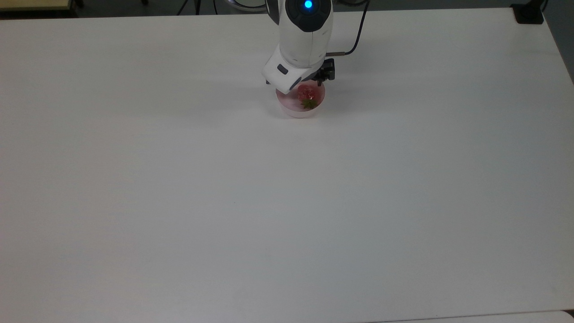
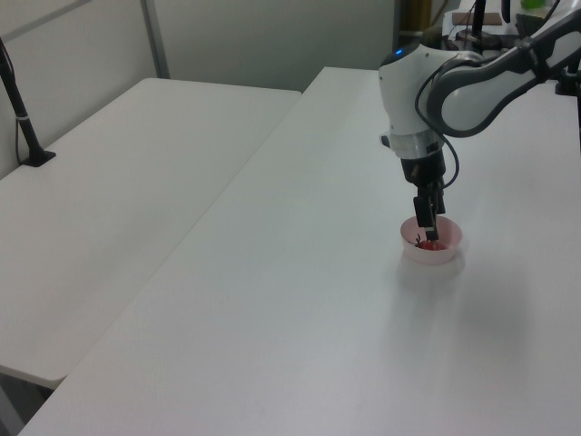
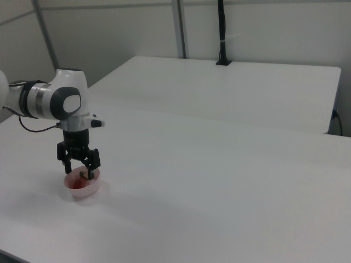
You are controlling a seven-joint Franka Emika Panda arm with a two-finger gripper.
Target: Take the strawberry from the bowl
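Observation:
A pale pink bowl (image 1: 292, 107) stands on the white table near the top view's upper middle. Inside it lies a red strawberry (image 1: 306, 93) with its green cap towards the top view's bottom. The arm's white wrist (image 1: 299, 49) hangs over the bowl's far rim and covers part of it. In the right view my gripper (image 3: 80, 170) is open, its fingers (image 3: 92, 166) spread about as wide as the bowl (image 3: 88, 189) and dipping to its rim. In the left view the gripper (image 2: 427, 229) reaches down into the bowl (image 2: 445, 252) just above the strawberry (image 2: 432, 244).
The white table (image 1: 287, 202) stretches wide and bare around the bowl. A black cable (image 1: 356, 40) runs from the wrist. A second white table (image 2: 118, 182) lies at the left view's left, with a black post (image 2: 20, 113) on it.

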